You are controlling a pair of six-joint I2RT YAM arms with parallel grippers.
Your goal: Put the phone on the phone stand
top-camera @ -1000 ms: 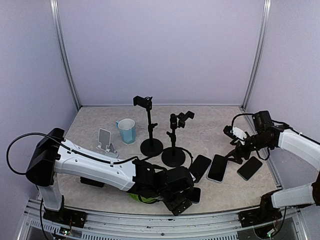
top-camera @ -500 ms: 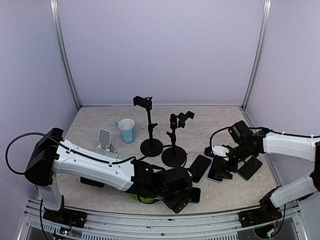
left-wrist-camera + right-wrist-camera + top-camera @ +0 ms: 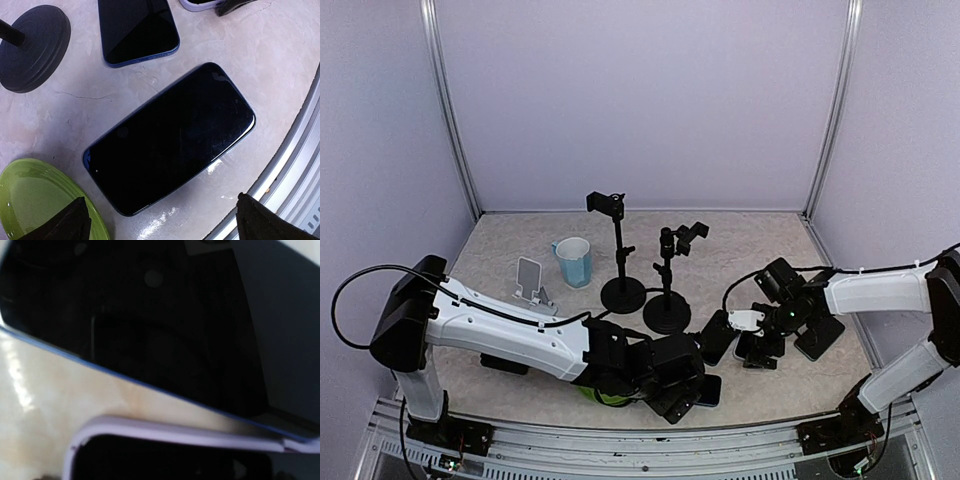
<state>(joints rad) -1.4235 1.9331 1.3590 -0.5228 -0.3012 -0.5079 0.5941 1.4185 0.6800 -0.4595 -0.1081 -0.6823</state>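
- Since a second ago, the right arm has swung in from the table's right side. The right gripper (image 3: 760, 345) now hangs low over a blue-edged black phone (image 3: 150, 315) and a lilac-cased phone (image 3: 175, 460). The left arm has barely shifted.
- A glossy black phone (image 3: 170, 150) lies flat on the marbled beige table (image 3: 280, 60), beside a lime-green plate (image 3: 30, 200), on no stand.
- The left gripper (image 3: 162, 227) hovers over it, fingers (image 3: 60, 225) spread wide and holding nothing.
- The right gripper's jaws are spread wide.
- The step in hand looks like the reach, with no grasp made.
- Next, the left gripper must descend, pinch the phone's narrow sides, then carry it to the small white folding stand (image 3: 530, 280), well apart.
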